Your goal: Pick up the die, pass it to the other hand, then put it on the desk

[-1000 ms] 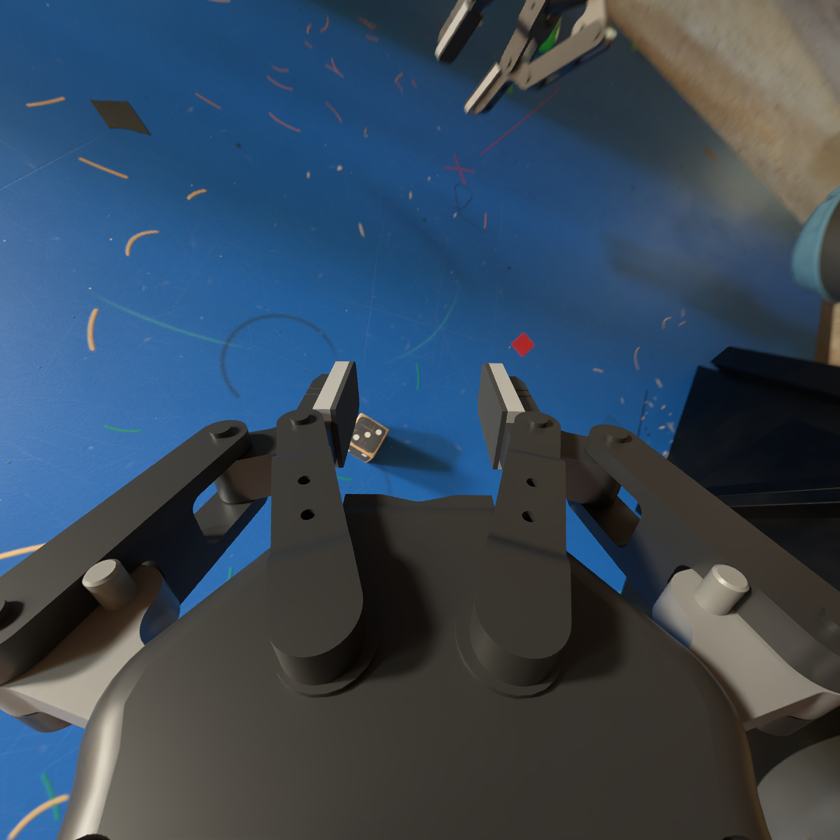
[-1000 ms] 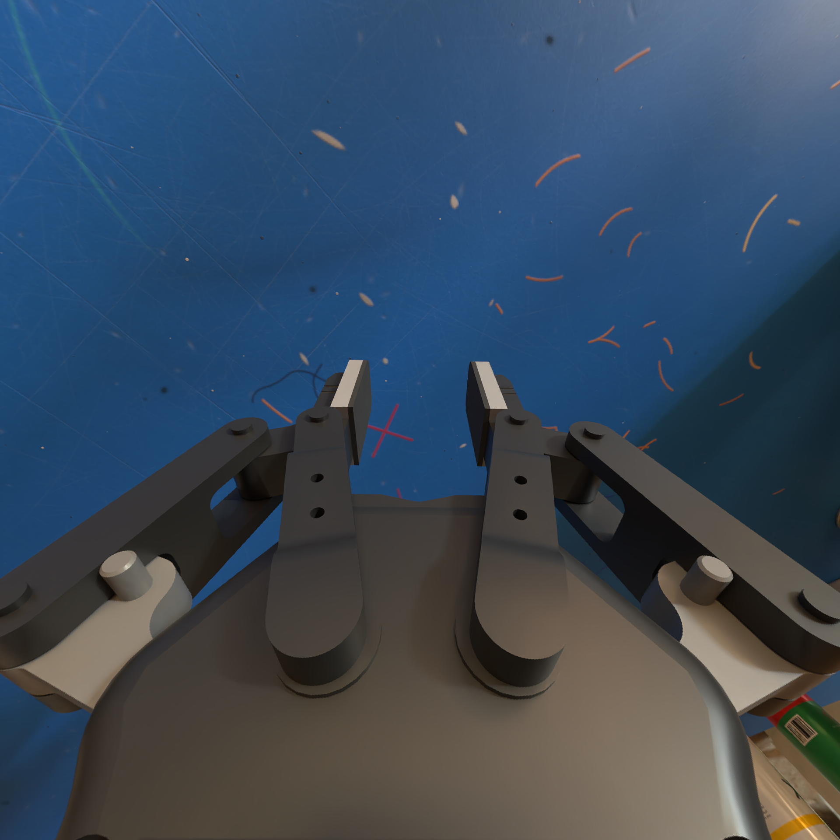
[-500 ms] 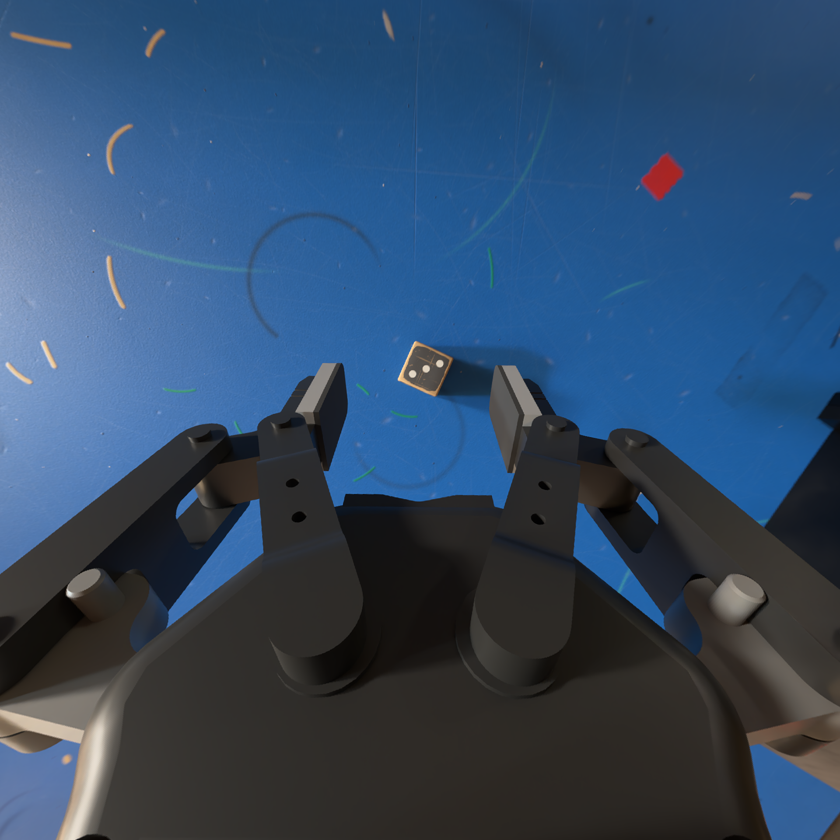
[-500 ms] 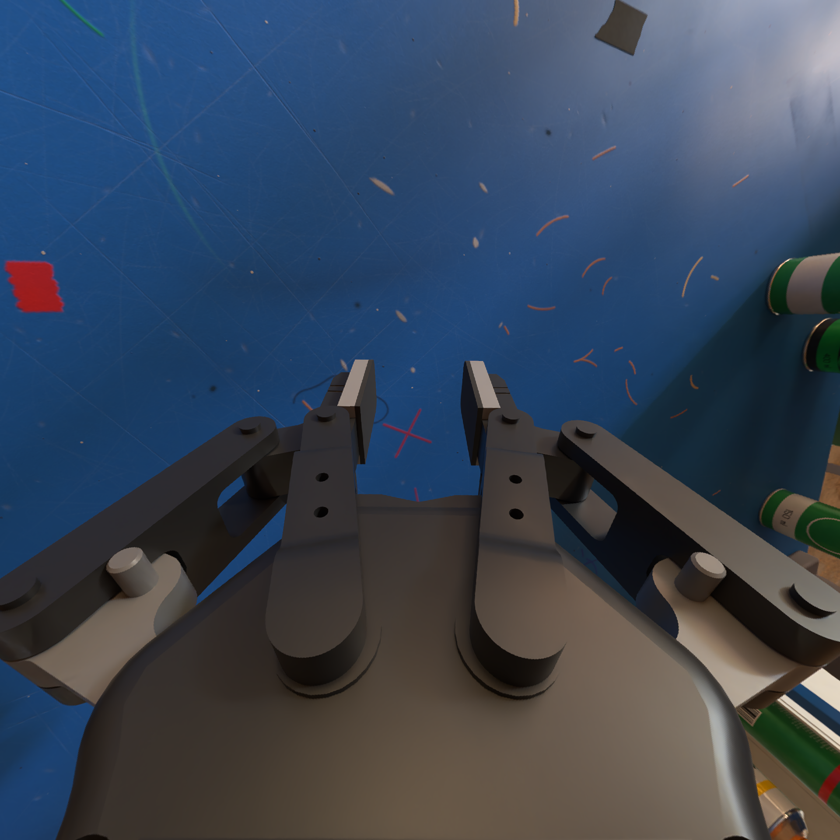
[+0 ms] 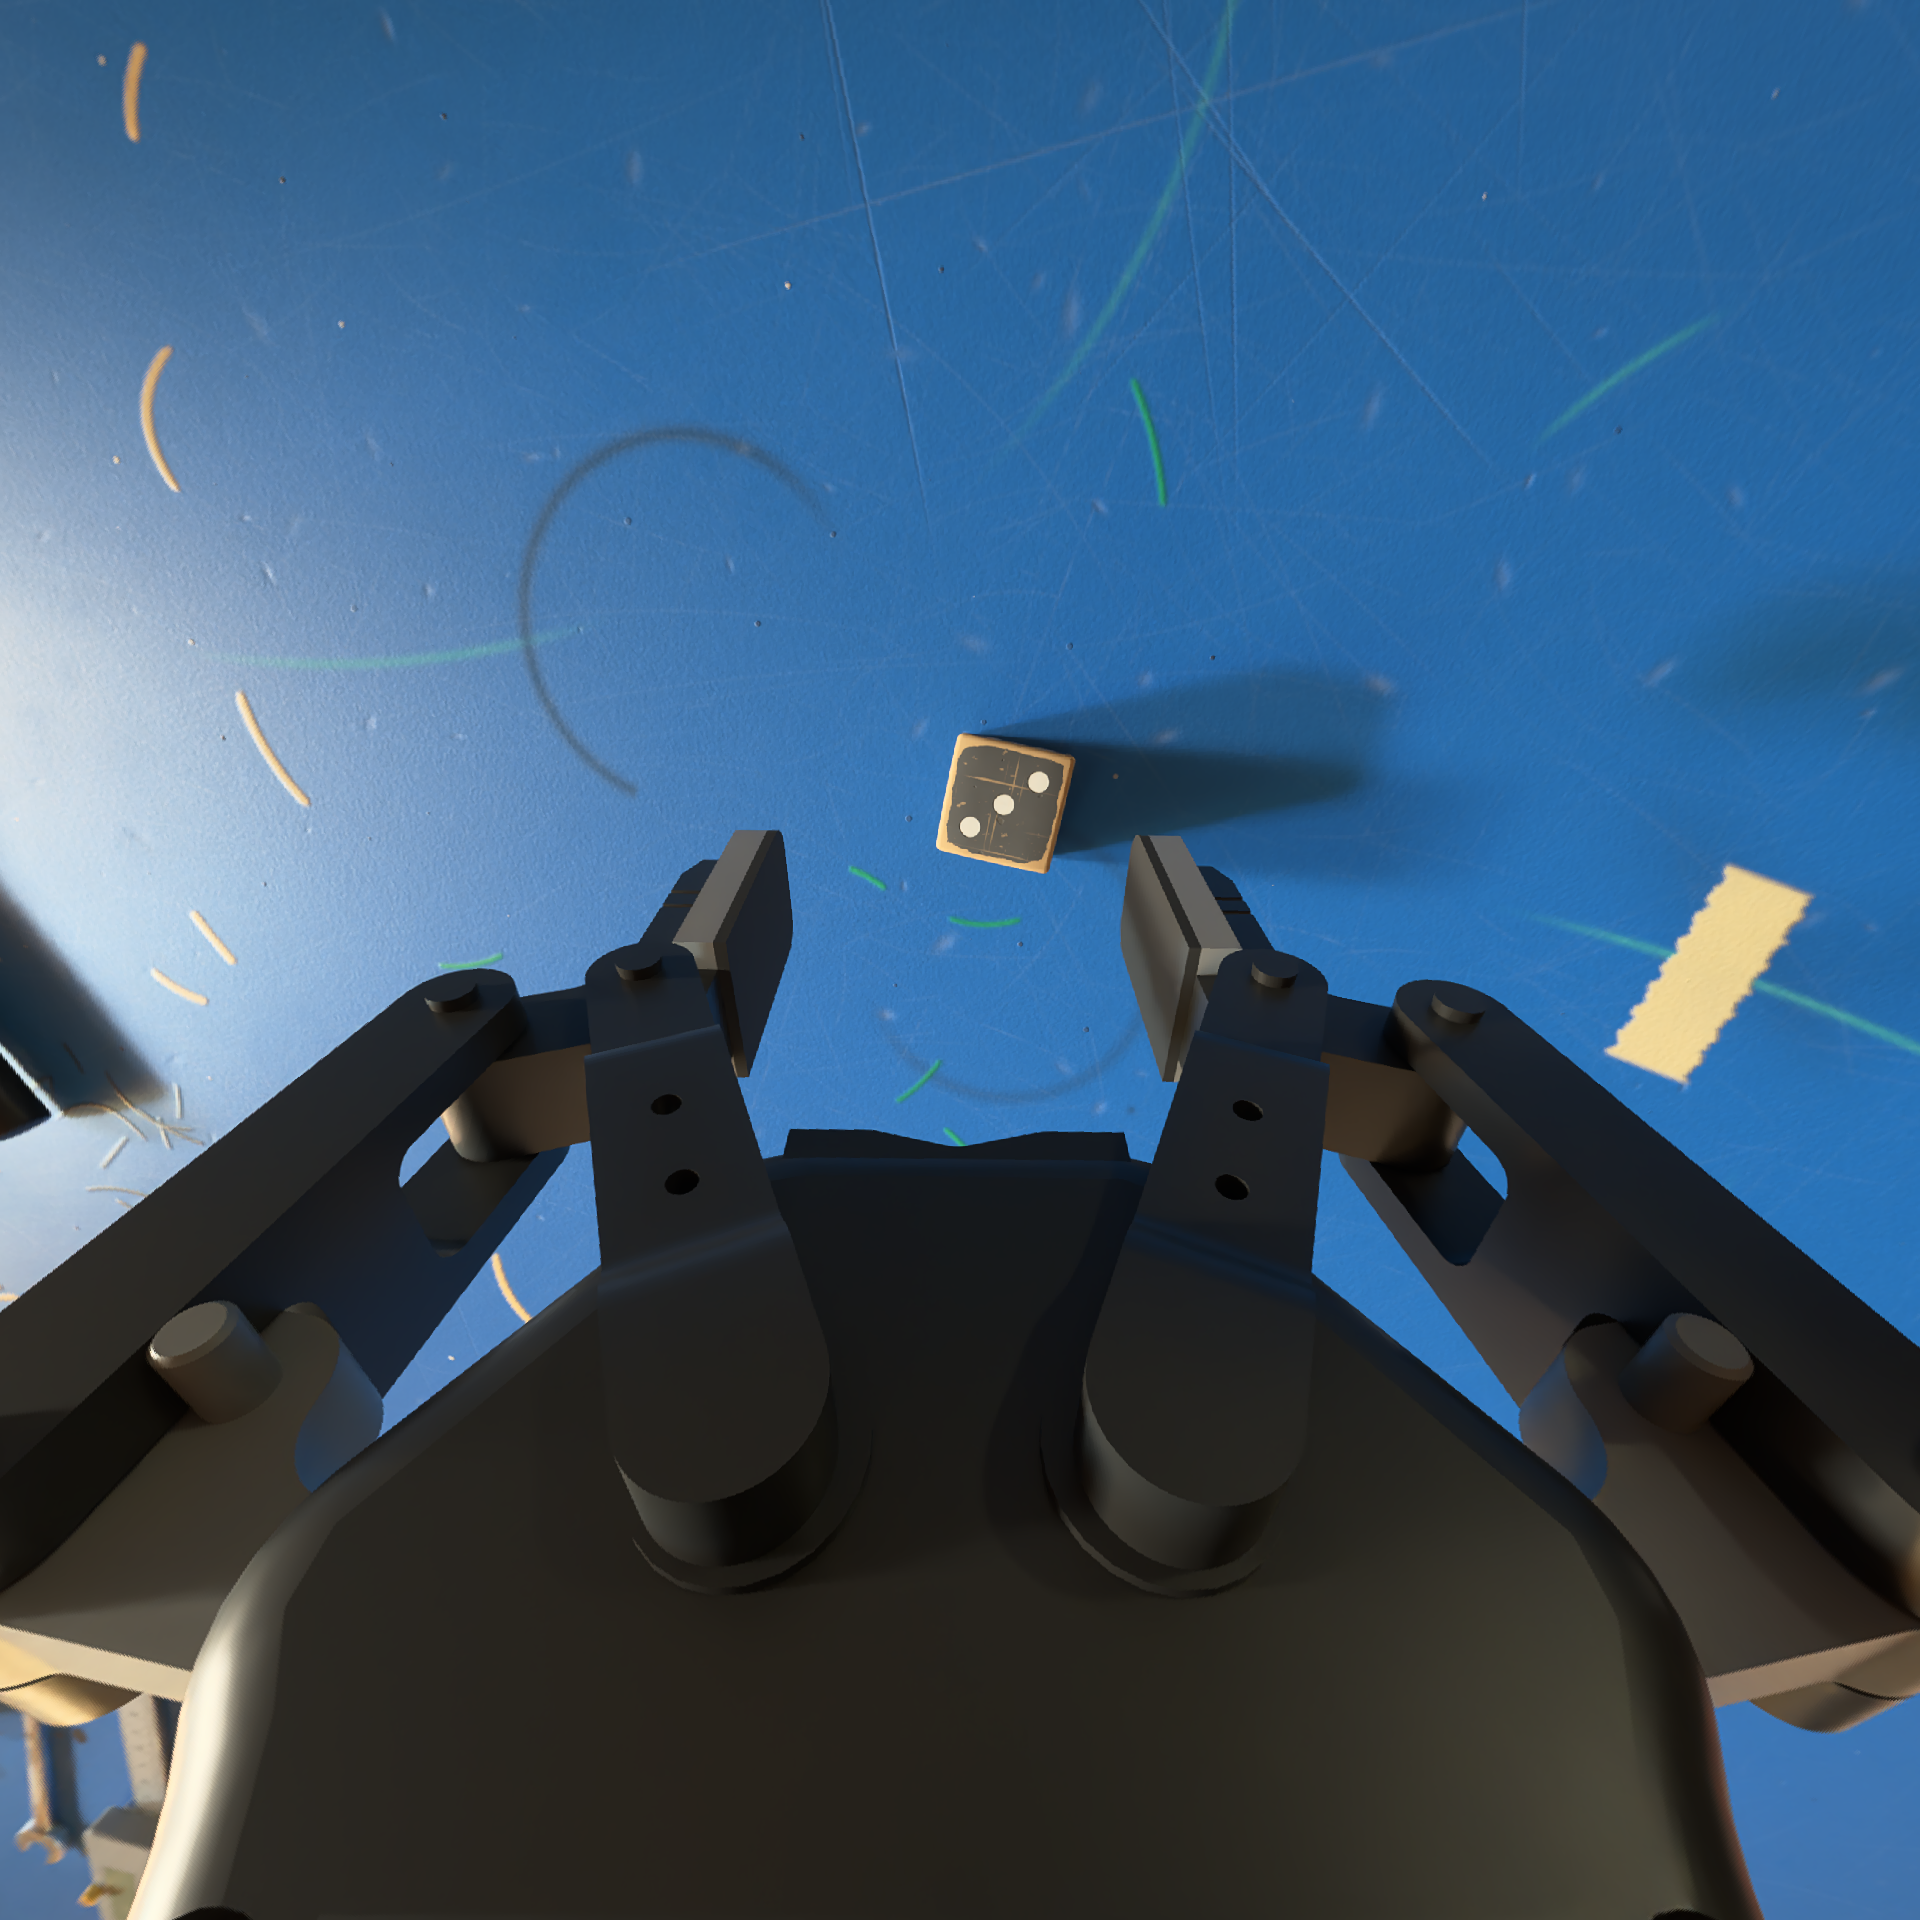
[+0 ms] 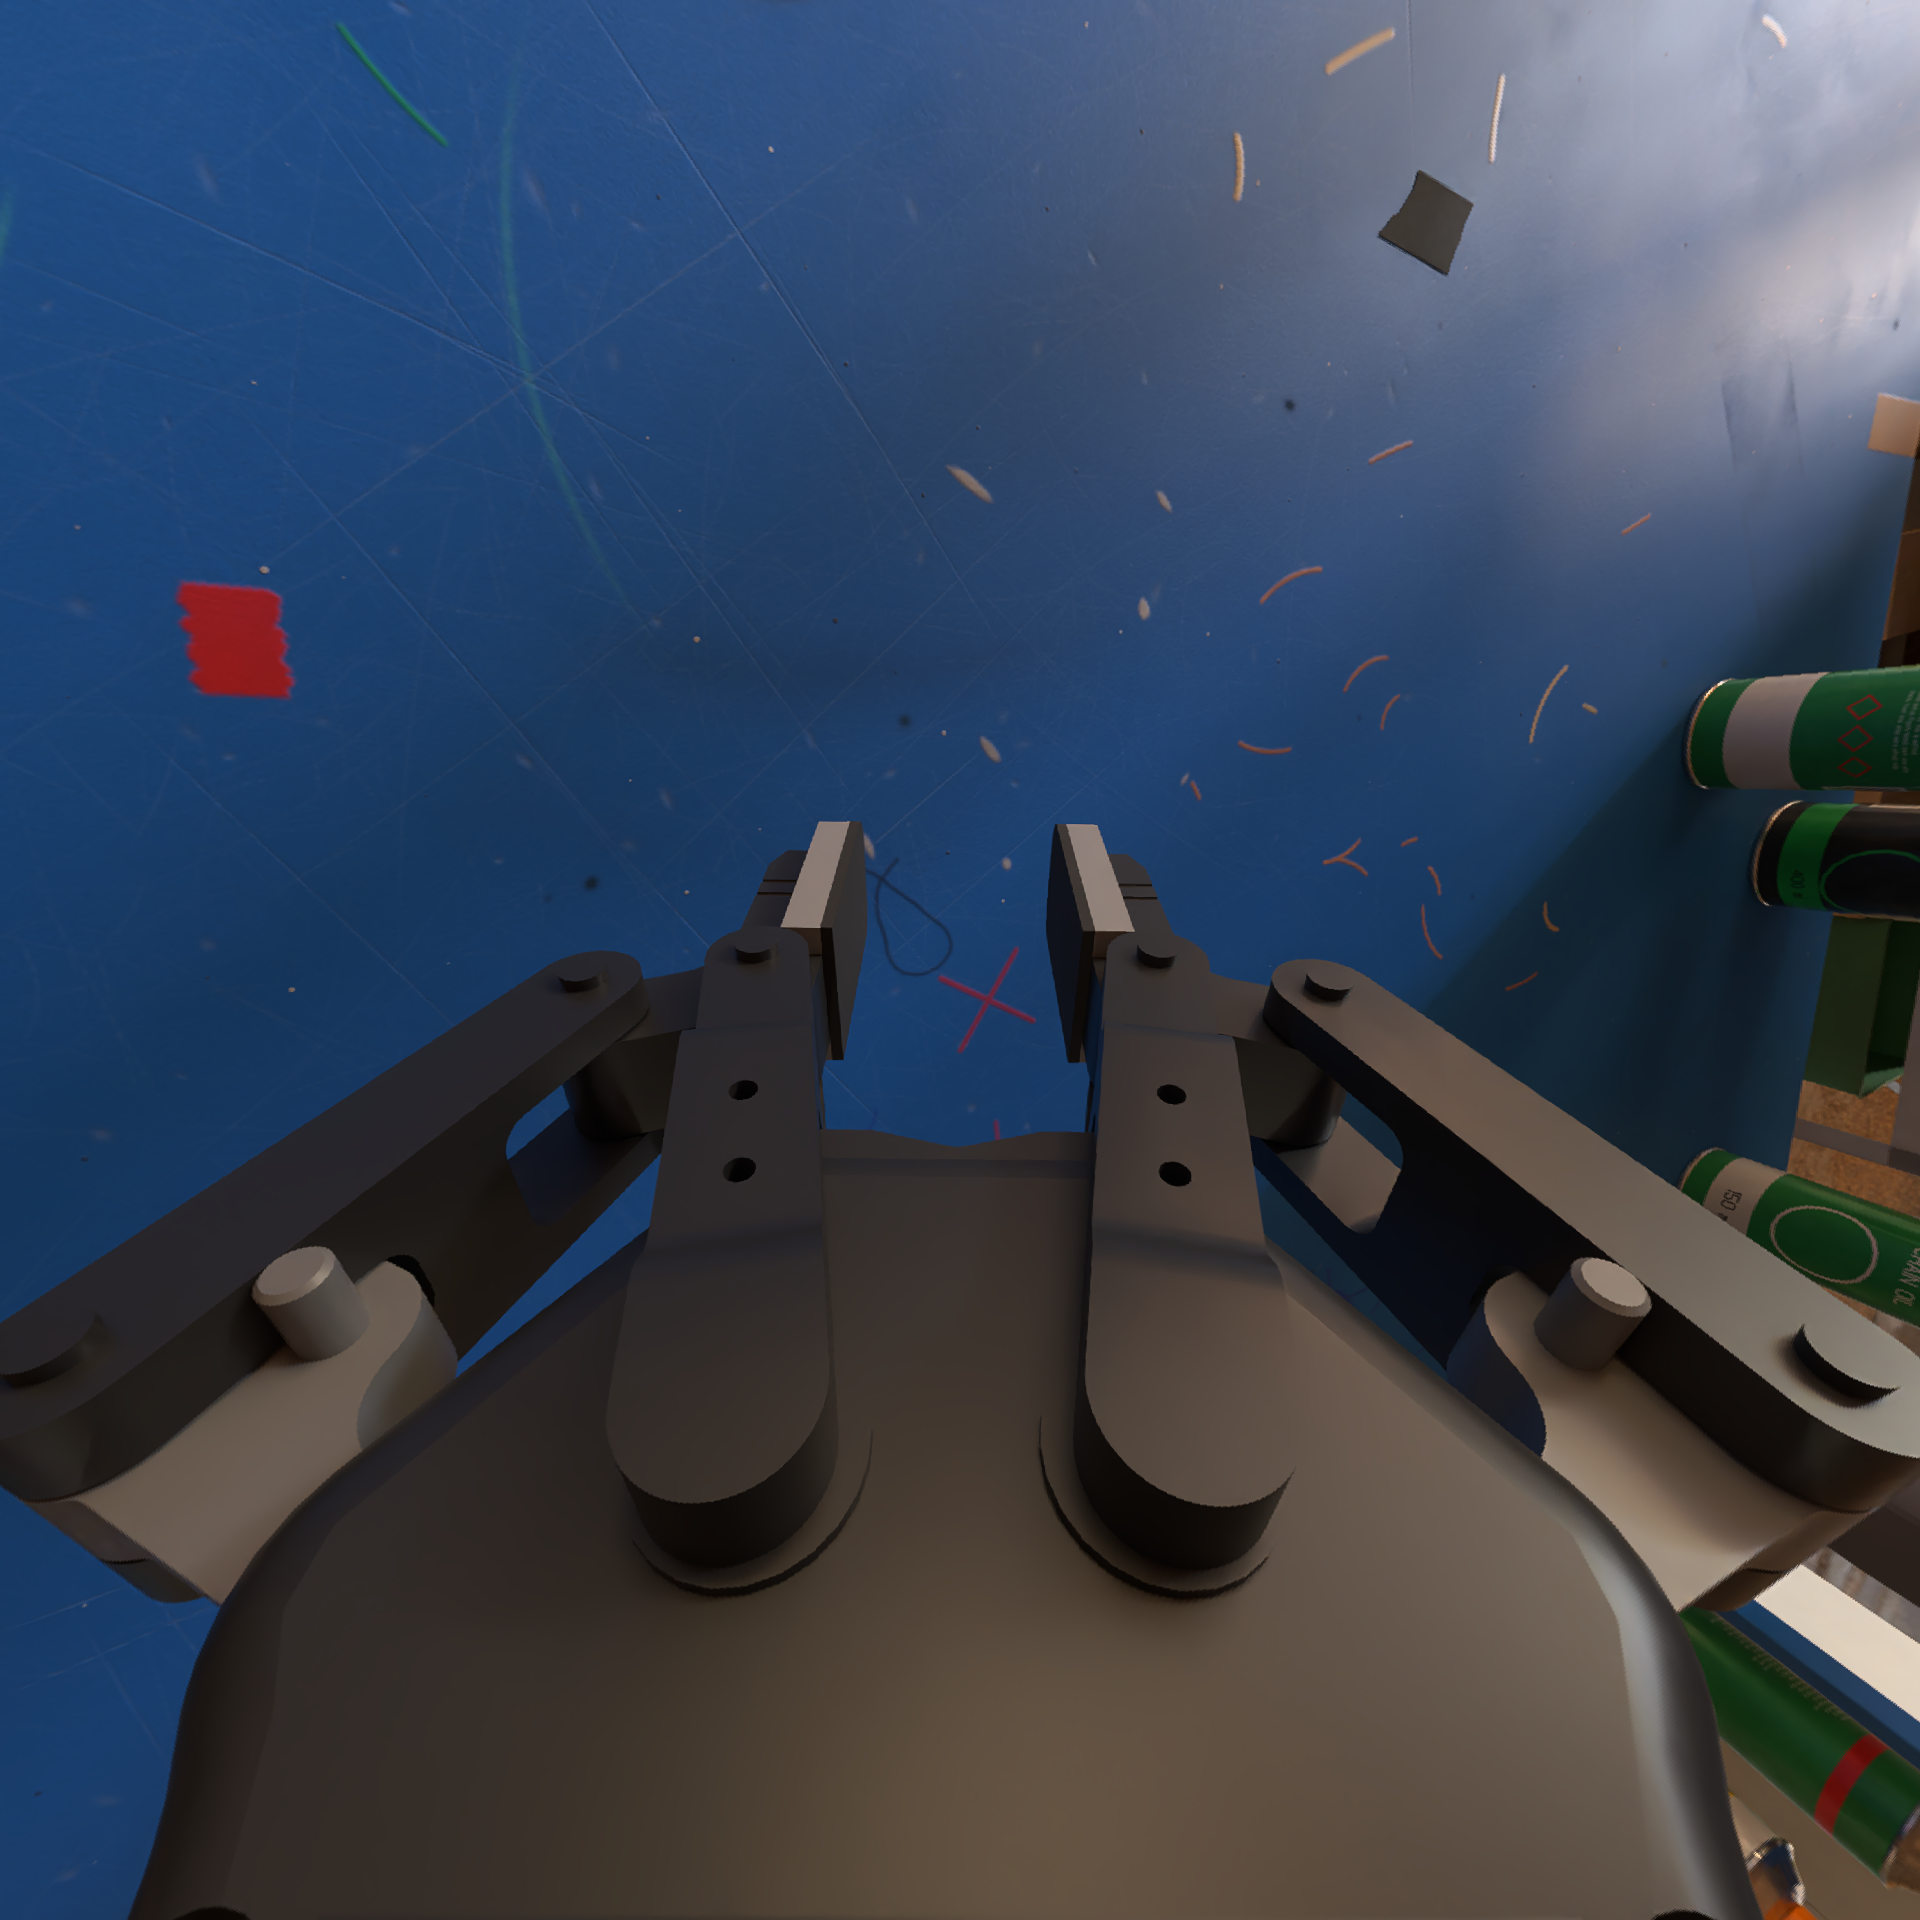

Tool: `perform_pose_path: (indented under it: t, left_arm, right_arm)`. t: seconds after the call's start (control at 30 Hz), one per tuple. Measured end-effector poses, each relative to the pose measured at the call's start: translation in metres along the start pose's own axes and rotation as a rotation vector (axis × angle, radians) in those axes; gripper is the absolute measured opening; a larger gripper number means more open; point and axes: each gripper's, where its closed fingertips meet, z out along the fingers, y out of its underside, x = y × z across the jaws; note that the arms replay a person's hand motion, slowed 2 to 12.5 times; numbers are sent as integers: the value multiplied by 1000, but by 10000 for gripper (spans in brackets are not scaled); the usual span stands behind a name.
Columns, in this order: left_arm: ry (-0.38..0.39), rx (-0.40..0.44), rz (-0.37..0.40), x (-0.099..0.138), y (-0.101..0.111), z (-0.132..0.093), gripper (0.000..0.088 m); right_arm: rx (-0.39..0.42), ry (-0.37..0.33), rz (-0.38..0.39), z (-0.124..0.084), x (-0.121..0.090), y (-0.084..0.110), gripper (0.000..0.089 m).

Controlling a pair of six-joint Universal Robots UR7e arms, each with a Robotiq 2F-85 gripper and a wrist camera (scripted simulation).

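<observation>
A small tan die [image 5: 1004, 802] with a dark top face and three white pips lies on the blue desk [image 5: 1351, 416]. My left gripper [image 5: 954, 914] is open and empty, above the desk, with the die just beyond its fingertips and slightly right of centre. My right gripper [image 6: 956, 904] is open and empty, above a bare part of the blue desk [image 6: 623, 416]. The die does not show in the right wrist view.
A yellow patch [image 5: 1709, 972] lies right of the left gripper, and a dark object [image 5: 21, 1070] is at the left edge. In the right wrist view, a red patch [image 6: 235, 638], a dark square scrap [image 6: 1425, 222] and several green cans [image 6: 1808, 740] along the right edge.
The left wrist view has swung over the die, which now sits higher and right of centre between the fingers. The right gripper has pulled back, bringing the cans and red patch further into view.
</observation>
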Motion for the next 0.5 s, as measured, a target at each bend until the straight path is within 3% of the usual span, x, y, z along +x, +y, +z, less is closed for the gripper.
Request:
perform_pose_path:
  t: [0.5]
  left_arm:
    - [-28, -80, 151, -5, 6, 12, 575]
  right_arm:
    - [27, 6, -13, -11, -16, -1, 321]
